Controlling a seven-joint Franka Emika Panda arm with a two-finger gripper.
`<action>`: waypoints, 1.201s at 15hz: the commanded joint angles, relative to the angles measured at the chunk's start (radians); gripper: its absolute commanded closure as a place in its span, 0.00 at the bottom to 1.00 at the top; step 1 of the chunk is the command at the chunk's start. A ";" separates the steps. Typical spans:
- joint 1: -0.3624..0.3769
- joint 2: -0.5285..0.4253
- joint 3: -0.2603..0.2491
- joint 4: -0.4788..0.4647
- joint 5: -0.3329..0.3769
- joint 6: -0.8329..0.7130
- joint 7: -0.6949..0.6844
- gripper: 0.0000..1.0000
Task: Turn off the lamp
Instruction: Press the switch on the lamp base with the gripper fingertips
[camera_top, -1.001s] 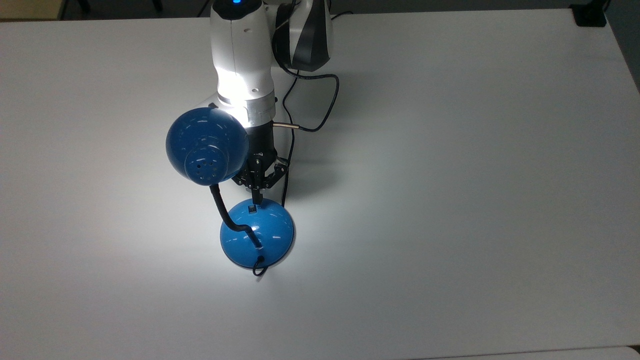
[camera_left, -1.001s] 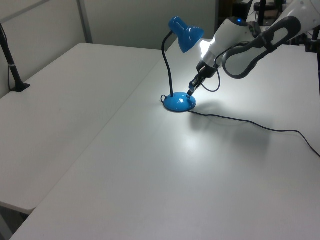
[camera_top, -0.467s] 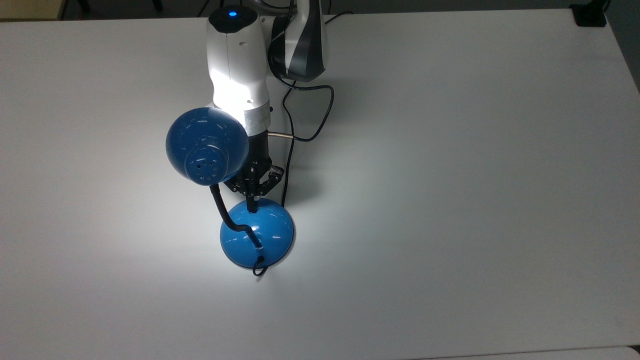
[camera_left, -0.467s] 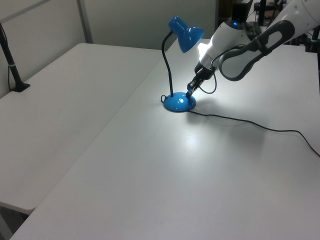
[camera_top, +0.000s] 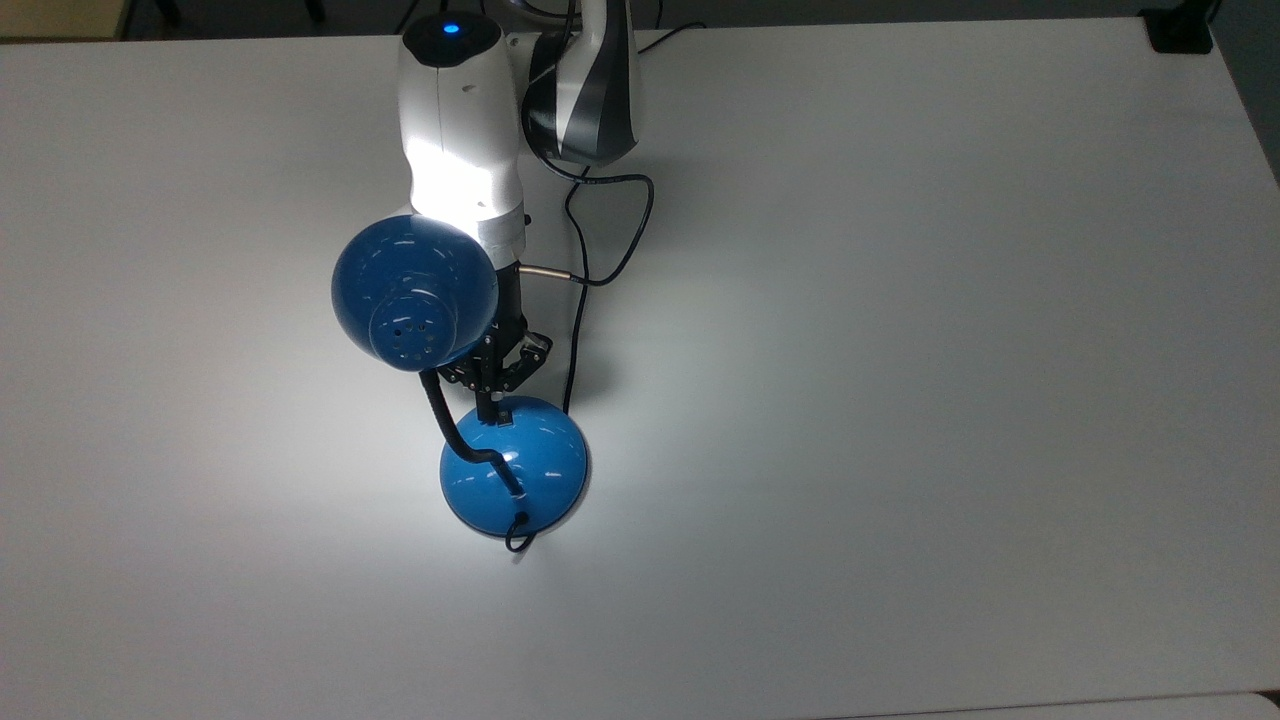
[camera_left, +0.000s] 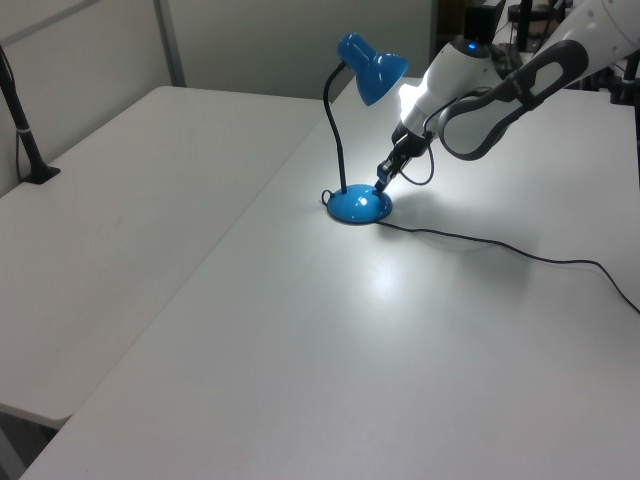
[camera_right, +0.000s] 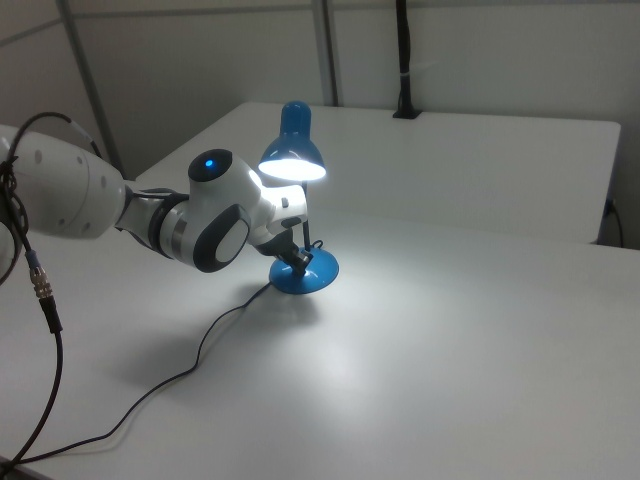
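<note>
Your pincer (camera_top: 491, 405), fingers closed, touches the far side of the lamp (camera_top: 514, 465) base; the lamp is lit

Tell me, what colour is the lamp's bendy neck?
Black; the gooseneck shows best in the left view, between the glossy blue shade and base.

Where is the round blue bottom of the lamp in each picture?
Top view: the lamp base sits left of centre, just below the gripper.
Left view: the base is above the middle, under the gooseneck.
Right view: the base is left of centre, beside the arm.
Shared landmark: the blue shade.
</note>
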 joint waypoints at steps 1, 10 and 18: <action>0.010 0.003 -0.005 0.004 0.008 0.013 0.010 1.00; 0.018 -0.003 -0.005 -0.011 0.008 0.013 0.012 1.00; 0.019 -0.011 -0.003 -0.011 0.010 -0.015 0.013 1.00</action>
